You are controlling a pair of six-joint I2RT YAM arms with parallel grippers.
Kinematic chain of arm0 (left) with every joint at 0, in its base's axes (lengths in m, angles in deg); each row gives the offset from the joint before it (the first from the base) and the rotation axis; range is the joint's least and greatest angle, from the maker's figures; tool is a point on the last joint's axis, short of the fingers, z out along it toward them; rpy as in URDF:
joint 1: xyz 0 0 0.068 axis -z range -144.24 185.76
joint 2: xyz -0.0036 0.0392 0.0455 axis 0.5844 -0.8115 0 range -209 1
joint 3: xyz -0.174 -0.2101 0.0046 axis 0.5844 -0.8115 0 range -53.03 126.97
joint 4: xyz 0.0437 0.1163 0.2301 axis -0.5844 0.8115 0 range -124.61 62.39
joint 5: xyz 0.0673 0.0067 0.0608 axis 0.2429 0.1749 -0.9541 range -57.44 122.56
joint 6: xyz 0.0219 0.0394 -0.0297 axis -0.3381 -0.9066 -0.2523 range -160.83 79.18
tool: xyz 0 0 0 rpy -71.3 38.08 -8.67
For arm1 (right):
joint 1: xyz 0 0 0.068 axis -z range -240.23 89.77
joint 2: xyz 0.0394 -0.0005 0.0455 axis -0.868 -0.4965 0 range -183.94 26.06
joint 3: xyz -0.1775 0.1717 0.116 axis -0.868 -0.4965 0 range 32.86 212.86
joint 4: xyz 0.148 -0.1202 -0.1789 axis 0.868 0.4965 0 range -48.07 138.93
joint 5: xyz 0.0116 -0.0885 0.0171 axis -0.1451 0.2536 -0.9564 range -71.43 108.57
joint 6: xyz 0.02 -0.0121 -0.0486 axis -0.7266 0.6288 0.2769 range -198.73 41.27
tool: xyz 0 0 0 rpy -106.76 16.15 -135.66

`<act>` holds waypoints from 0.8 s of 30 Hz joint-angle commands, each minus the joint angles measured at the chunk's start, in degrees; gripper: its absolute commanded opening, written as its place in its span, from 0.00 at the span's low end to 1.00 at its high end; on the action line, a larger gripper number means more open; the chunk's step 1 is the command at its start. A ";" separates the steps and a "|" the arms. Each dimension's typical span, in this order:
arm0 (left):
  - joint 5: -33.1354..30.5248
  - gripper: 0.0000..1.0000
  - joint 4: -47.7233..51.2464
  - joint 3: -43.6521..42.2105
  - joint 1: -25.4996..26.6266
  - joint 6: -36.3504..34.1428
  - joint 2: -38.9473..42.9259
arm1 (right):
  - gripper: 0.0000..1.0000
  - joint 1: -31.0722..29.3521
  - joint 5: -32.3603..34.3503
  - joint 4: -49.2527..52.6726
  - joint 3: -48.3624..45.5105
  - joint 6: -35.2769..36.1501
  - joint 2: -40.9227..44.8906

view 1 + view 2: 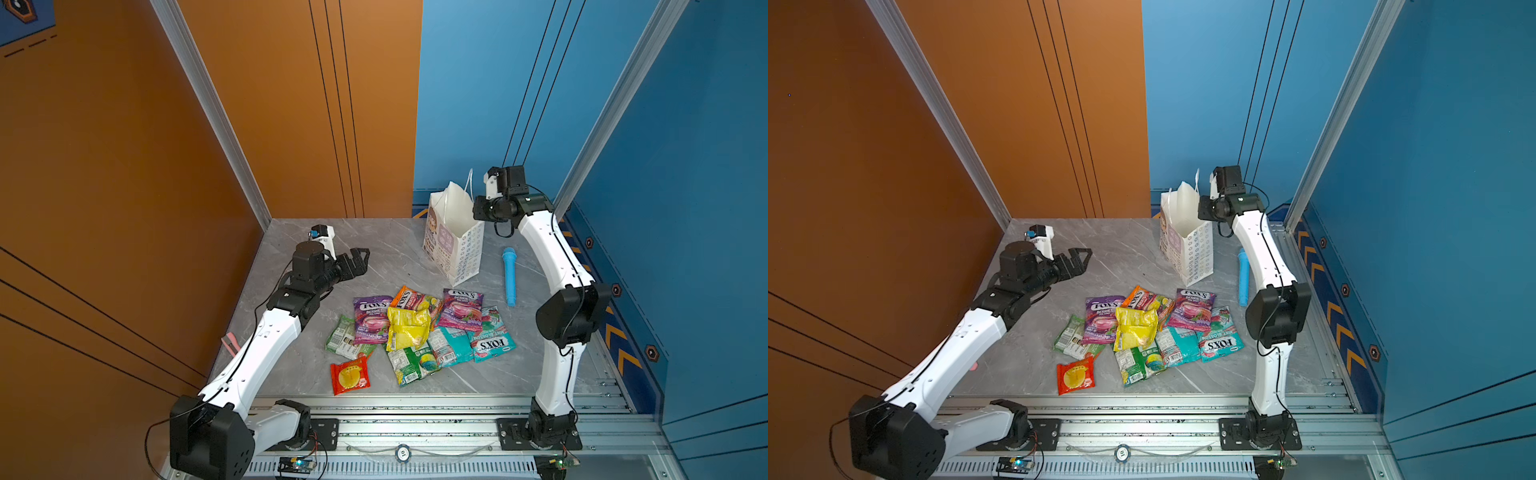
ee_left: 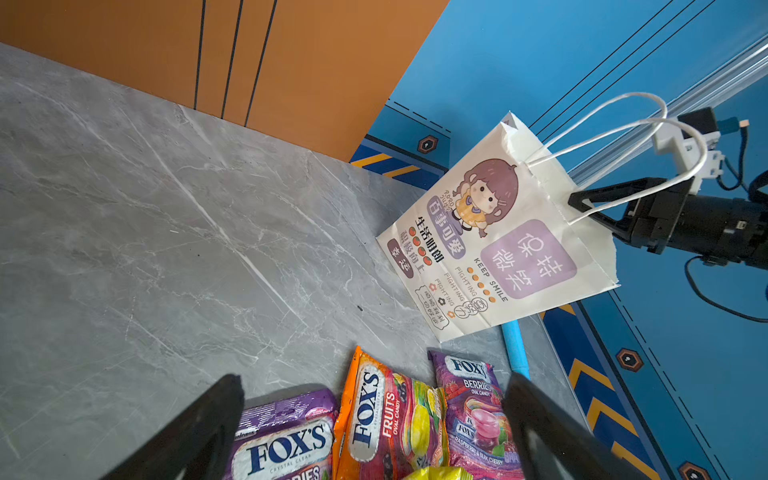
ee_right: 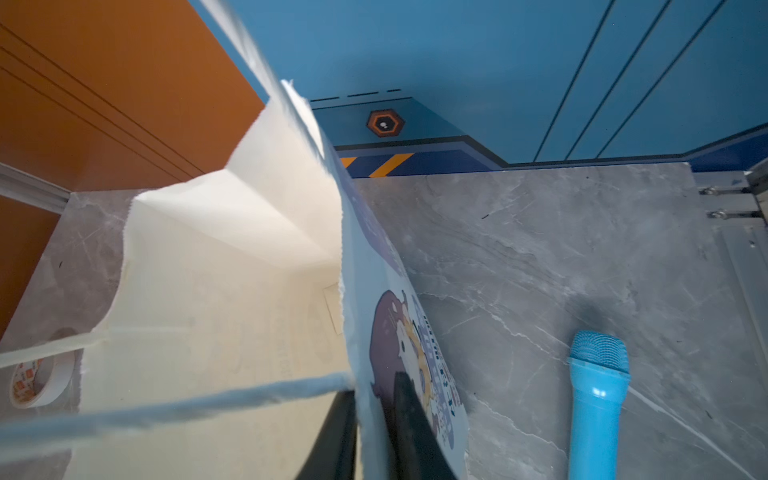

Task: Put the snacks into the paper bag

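The snacks lie in a loose pile at the table's middle front: purple, orange and teal FOX'S packets, a yellow pouch, green pouches and a red pouch set apart at the front. The white paper bag stands upright behind them with its mouth open. My right gripper is shut on the paper bag's upper wall, one finger inside and one outside, beside a cord handle. My left gripper hangs open over the bare table left of the bag, and in its wrist view the FOX'S packets show between its fingers.
A blue microphone-shaped stick lies on the table right of the bag, close to my right arm. A roll of tape sits to the left of the bag. Orange and blue walls close off the back and sides. A metal rail runs along the front.
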 commanded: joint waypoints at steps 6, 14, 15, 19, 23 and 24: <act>1.30 0.99 2.38 4.61 0.50 -1.19 1.68 | 0.05 -5.03 -6.66 -3.77 5.68 -9.70 -4.04; 1.63 0.99 4.32 6.57 0.07 -1.06 3.43 | 0.05 -10.62 -4.87 -8.41 9.99 -14.38 -6.03; 1.46 0.99 4.77 6.70 -0.02 -1.02 3.63 | 0.05 -11.28 -3.92 -9.04 10.02 -14.75 -6.21; -0.41 0.99 9.19 8.34 -0.44 -1.16 4.14 | 0.06 -14.30 -0.92 -11.62 10.00 -16.70 -7.52; -1.98 0.99 13.12 10.10 -1.31 -1.30 4.00 | 0.06 -16.83 1.66 -13.26 10.05 -18.61 -8.91; -2.16 0.99 13.56 10.42 -1.50 -1.16 4.00 | 0.06 -17.35 2.12 -13.52 9.97 -19.13 -9.17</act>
